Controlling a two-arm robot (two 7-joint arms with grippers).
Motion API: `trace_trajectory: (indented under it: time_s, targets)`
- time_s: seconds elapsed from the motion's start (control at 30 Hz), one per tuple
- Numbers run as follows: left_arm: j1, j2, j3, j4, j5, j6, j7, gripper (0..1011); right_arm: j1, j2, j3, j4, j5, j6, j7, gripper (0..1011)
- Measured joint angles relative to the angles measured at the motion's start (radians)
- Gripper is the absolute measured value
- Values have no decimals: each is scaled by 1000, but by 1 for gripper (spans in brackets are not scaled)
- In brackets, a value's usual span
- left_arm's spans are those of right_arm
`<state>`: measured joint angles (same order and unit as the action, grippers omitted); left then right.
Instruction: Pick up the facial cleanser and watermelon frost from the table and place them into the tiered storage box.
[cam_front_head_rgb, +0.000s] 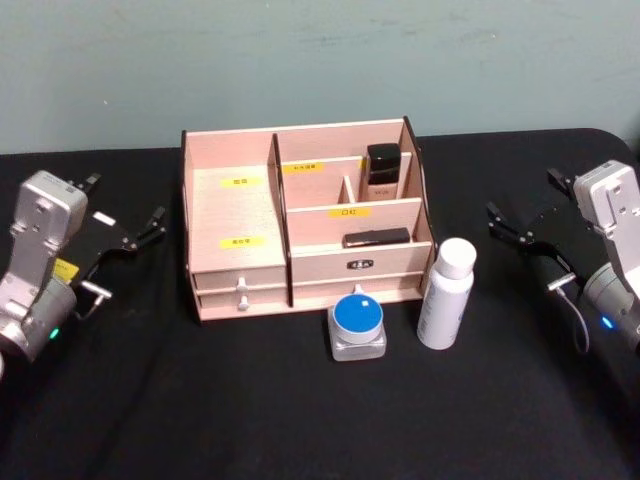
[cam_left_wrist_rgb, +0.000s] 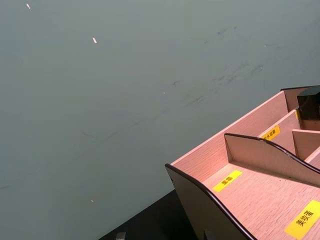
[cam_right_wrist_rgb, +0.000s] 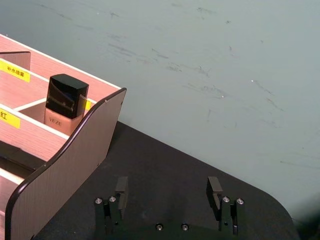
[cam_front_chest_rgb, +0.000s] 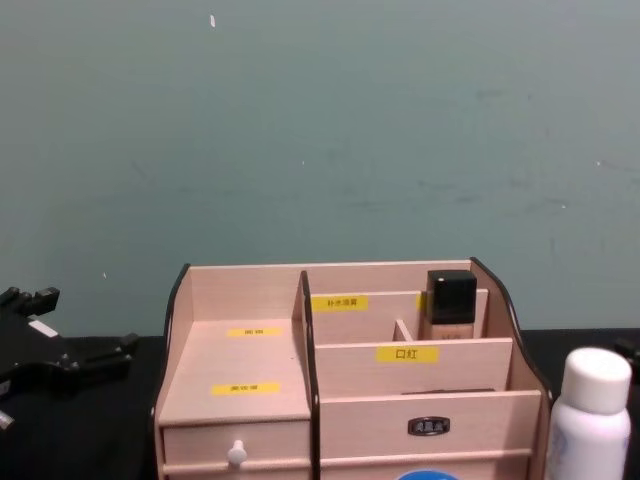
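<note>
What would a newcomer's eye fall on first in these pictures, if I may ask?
The pale wooden tiered storage box stands centred on the black table, a black-capped bottle in its back right compartment. In front of it stand a blue-lidded jar and, further right, a taller white bottle. The left gripper and right gripper flank the box, both open.

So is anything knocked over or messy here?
Nothing stands out. The white bottle and the blue-lidded jar stand upright on the black table in front of the tiered storage box, nothing spilled. The left pincer and right pincer sit open at either side, touching nothing.
</note>
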<state>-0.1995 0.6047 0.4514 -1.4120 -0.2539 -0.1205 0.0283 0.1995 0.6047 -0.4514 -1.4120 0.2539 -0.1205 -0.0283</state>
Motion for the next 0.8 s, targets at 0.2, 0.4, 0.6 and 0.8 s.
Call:
trace_trajectory:
  time_s: [0.2, 0.4, 0.6, 0.8]
  targets:
    - [0, 0, 0, 0, 0, 0, 0, 1010, 0, 0, 0, 0, 0, 0, 0, 1003]
    - [0, 0, 0, 0, 0, 0, 0, 1010, 0, 0, 0, 0, 0, 0, 0, 1002]
    - [0, 0, 0, 0, 0, 0, 0, 1010, 0, 0, 0, 0, 0, 0, 0, 1002]
    - [0, 0, 0, 0, 0, 0, 0, 1010, 0, 0, 0, 0, 0, 0, 0, 1003]
